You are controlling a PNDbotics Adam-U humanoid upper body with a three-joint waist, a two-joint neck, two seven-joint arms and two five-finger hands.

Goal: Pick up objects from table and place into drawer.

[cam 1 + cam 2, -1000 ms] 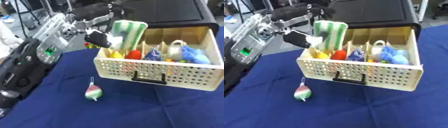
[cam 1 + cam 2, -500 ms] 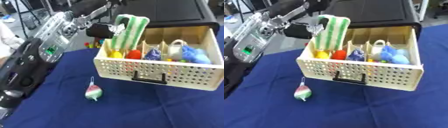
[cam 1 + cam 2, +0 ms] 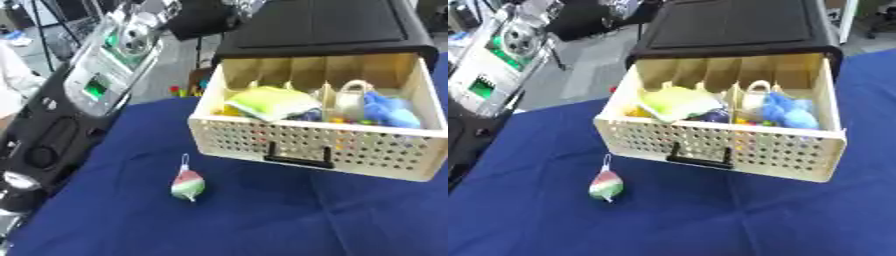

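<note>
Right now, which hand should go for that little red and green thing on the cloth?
Probably left: the ornament lies left of the drawer, beside the left arm. No right hand shows.

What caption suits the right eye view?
Open perforated drawer holding a green-striped pouch and blue toy; a watermelon-coloured ornament remains on the blue tablecloth.

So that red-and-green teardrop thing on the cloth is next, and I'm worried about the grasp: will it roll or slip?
The teardrop ornament looks rounded, so a push may roll it. Its thin loop probably flops. It seems light.
</note>
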